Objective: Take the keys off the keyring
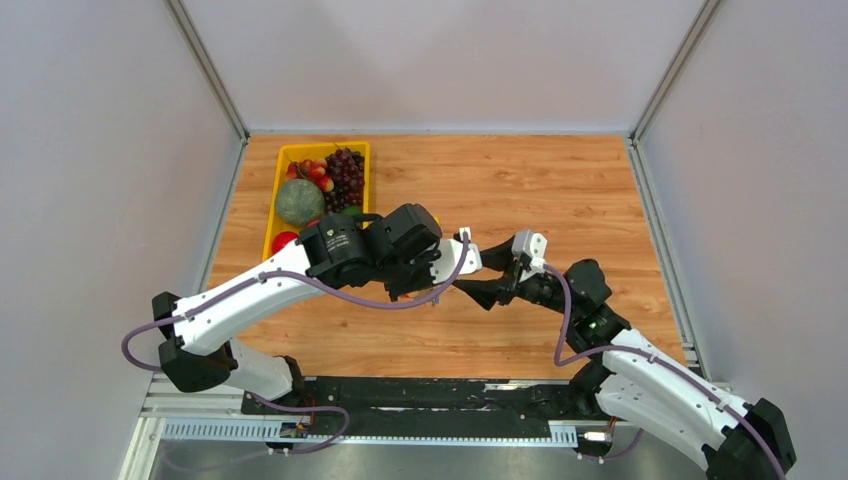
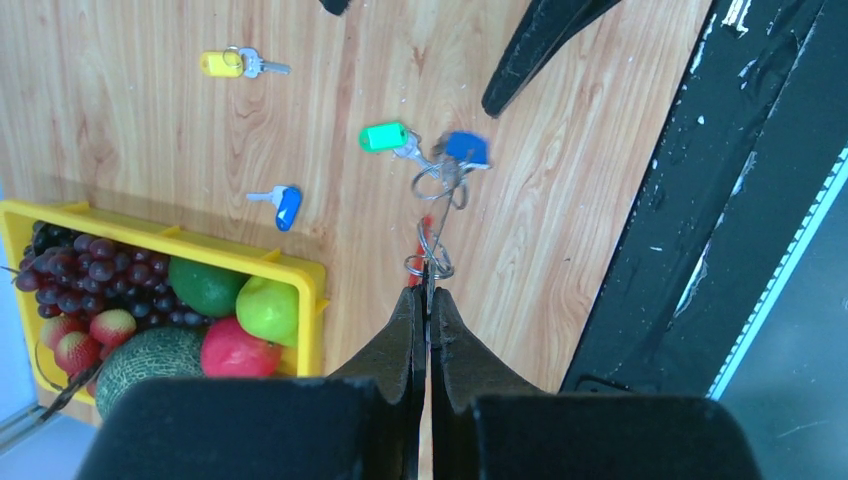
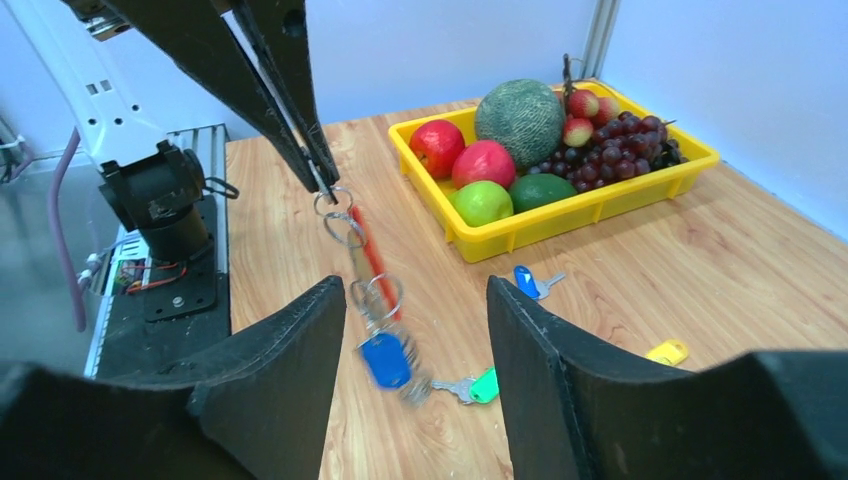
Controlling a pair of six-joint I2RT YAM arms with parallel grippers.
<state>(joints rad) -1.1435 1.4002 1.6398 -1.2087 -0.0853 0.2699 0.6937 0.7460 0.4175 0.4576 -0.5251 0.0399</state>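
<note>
My left gripper (image 2: pixel 428 295) is shut on a silver wire loop at the top of the keyring (image 2: pixel 426 236). The keyring is a chain of silver loops, and it hangs down from the fingertips above the table. A blue key (image 2: pixel 465 148) dangles at its lower end, blurred in the right wrist view (image 3: pixel 383 358). A green key (image 2: pixel 384 136) sits beside the lowest loops; I cannot tell if it is attached. My right gripper (image 3: pixel 415 290) is open, with the hanging keyring (image 3: pixel 370 255) between its fingers (image 3: pixel 290 350). In the top view both grippers (image 1: pixel 440 270) (image 1: pixel 488 290) meet mid-table.
A second blue key (image 2: pixel 283 206) and a yellow key (image 2: pixel 228 64) lie loose on the wood, also seen in the right wrist view (image 3: pixel 525 282) (image 3: pixel 668 351). A yellow fruit tray (image 1: pixel 272 210) (image 3: pixel 560 215) stands at the far left. A black base rail (image 2: pixel 720 200) runs along the near edge.
</note>
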